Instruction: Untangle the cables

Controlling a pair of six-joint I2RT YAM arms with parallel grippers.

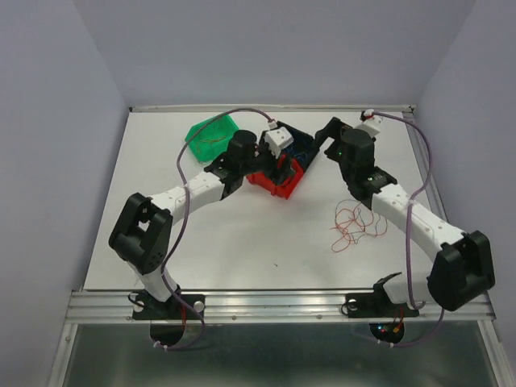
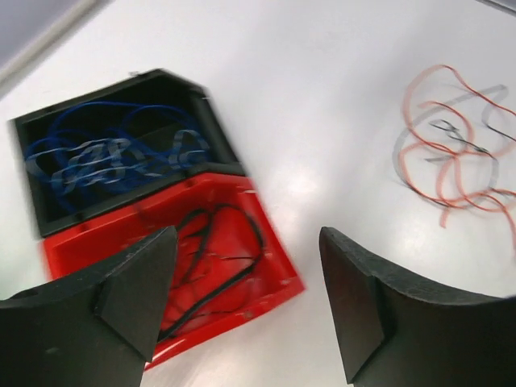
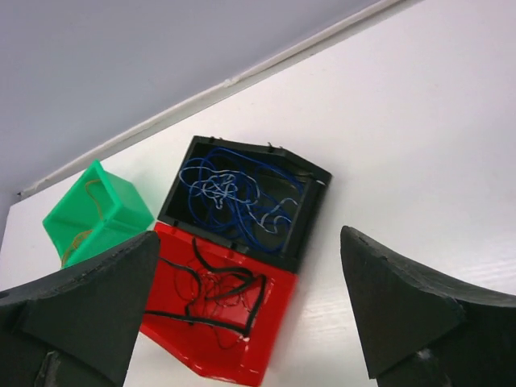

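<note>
White table [image 1: 242, 242]: red bin [image 3: 272, 334], black bin [image 3: 311, 219], loose cables [image 1: 353, 219].

1. Setting: robotics lab test cell.
2. Enclosure: plain pale walls [image 1: 48, 121] closing in a bare white table [image 1: 242, 250] on three sides.
3. Mounting: aluminium rail [image 1: 274, 305] along the near table edge, with the left arm [image 1: 193, 189] and right arm [image 1: 411, 218] bolted side by side at it.
4. Props: green bin [image 1: 211, 135], red bin [image 1: 278, 181] and black bin [image 3: 242, 201], plastic, grouped at the far side, and thin cables [image 1: 355, 226] loose on the tabletop.
</note>
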